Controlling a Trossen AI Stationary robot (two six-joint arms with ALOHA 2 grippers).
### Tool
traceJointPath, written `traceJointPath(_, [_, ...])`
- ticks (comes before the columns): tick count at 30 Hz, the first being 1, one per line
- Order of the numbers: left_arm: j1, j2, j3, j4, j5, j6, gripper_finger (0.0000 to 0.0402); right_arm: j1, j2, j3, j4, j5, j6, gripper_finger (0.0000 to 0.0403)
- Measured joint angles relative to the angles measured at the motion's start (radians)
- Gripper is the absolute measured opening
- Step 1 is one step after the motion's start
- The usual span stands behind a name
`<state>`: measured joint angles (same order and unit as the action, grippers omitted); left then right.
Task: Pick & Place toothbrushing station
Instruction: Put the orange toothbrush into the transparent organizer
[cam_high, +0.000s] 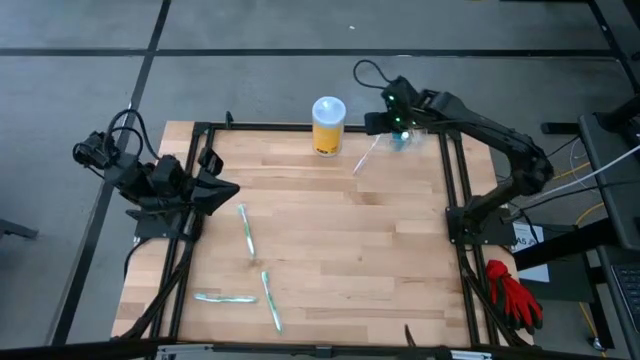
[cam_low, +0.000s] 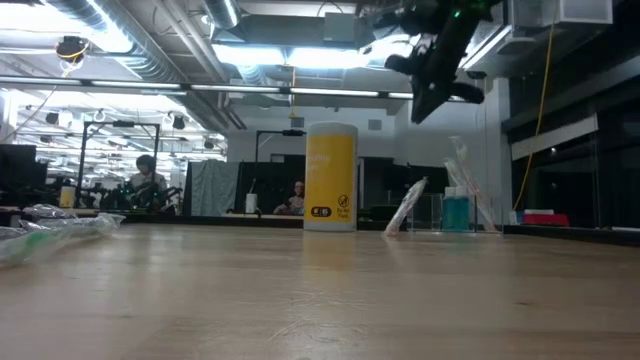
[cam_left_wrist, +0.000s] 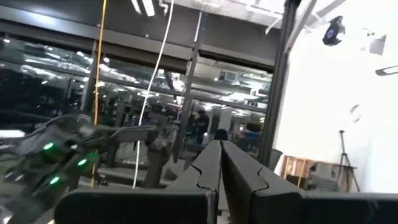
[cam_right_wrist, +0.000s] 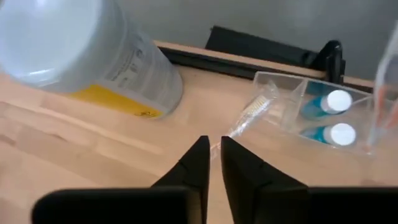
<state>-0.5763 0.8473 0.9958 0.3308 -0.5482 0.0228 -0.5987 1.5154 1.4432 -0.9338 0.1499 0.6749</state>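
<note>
The right end effector, nearly closed on nothing, is held above the tabletop; the toothbrushing station lies just ahead. The left end effector is shut.

Evenly lit from ceiling strip lights (glare blown white in the low view). Soft, faint shadows on the table. Blurred near the canister in the right wrist view.

Ceiling lights are glowing over a workshop; people are sitting at far desks; grey floor is surrounding the tabletop.
</note>
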Motion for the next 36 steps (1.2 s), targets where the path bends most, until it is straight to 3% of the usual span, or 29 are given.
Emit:
traceJointPath(5, [-0.028, -0.006, 0.000, -0.005, 0.001, 0.025, 0.0008, -0.057, 0.100, 0.030, -0.087, -0.062, 0.001, 0.0024])
traceJointPath(10, [-0.053, -0.015, 0.000, -0.029, 0.001, 0.026, 0.0008, -0.102, 0.150, 0.037, -0.185, -0.059, -0.003, 0.0021])
traceJointPath(19, [-0.058, -0.015, 0.000, -0.047, 0.009, 0.027, 0.0008, -0.119, 0.155, 0.038, -0.140, -0.044, 0.029, 0.0036])
traceJointPath(29, [-0.058, -0.014, 0.000, -0.170, 0.011, -0.003, 0.0008, -0.164, 0.155, 0.038, -0.103, -0.231, 0.047, 0.0096])
traceJointPath(36, [-0.060, -0.018, 0.000, -0.200, 0.031, -0.005, 0.0008, -0.182, 0.155, 0.038, -0.087, -0.224, 0.062, 0.0167])
